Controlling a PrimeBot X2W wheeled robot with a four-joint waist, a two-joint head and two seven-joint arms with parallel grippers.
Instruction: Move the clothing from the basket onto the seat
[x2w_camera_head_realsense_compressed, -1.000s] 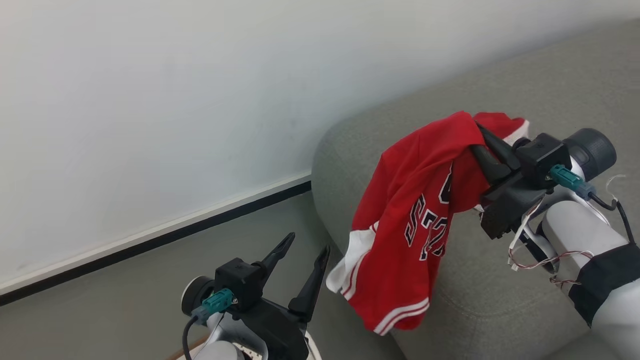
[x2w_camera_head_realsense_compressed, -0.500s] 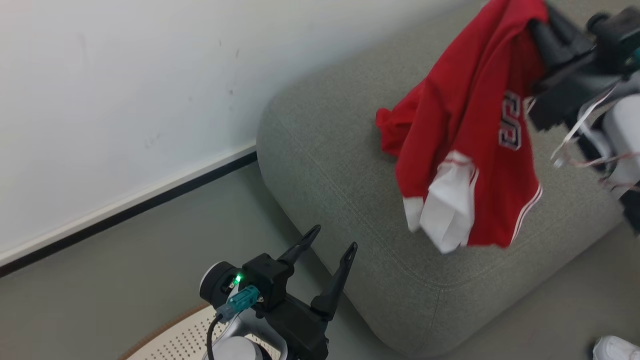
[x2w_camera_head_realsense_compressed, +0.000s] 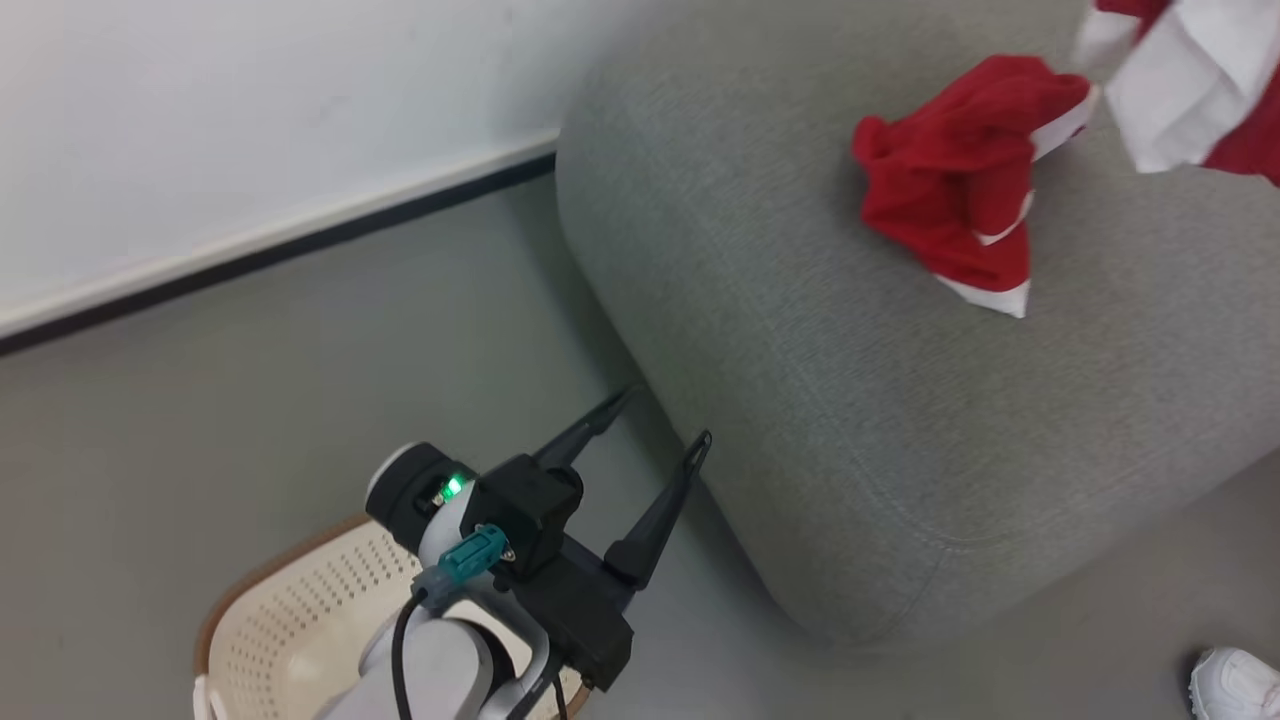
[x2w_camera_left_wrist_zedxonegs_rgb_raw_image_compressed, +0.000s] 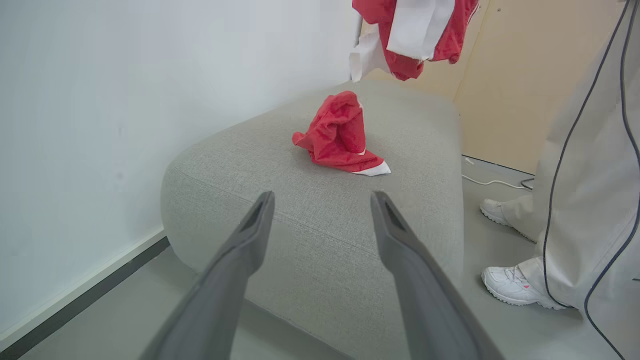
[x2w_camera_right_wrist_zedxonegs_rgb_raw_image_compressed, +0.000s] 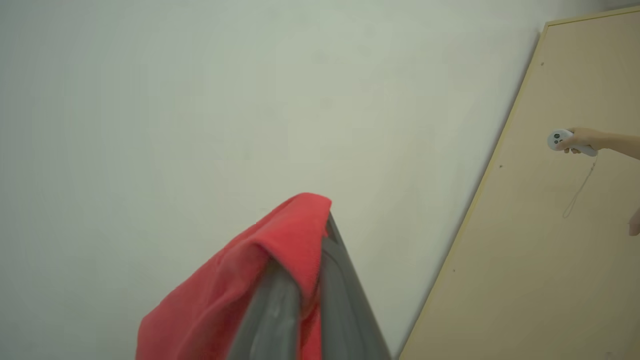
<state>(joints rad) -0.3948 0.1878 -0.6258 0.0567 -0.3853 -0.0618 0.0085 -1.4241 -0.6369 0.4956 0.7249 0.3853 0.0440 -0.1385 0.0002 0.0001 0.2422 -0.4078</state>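
One large grey seat (x2w_camera_head_realsense_compressed: 900, 400) carries a crumpled red garment (x2w_camera_head_realsense_compressed: 950, 190) near its middle, apparently already delivered. On the floor by its corner stands the basket (x2w_camera_head_realsense_compressed: 280, 610). A second red garment (x2w_camera_left_wrist_zedxonegs_rgb_raw_image_compressed: 410, 35) hangs above the seat, pinched in the right end effector (x2w_camera_right_wrist_zedxonegs_rgb_raw_image_compressed: 312, 240), likely held high so its trailing white trim clears the cushion. The left end effector (x2w_camera_head_realsense_compressed: 662, 417) hovers beside the seat, spread wide and empty, probably ready to reach in.
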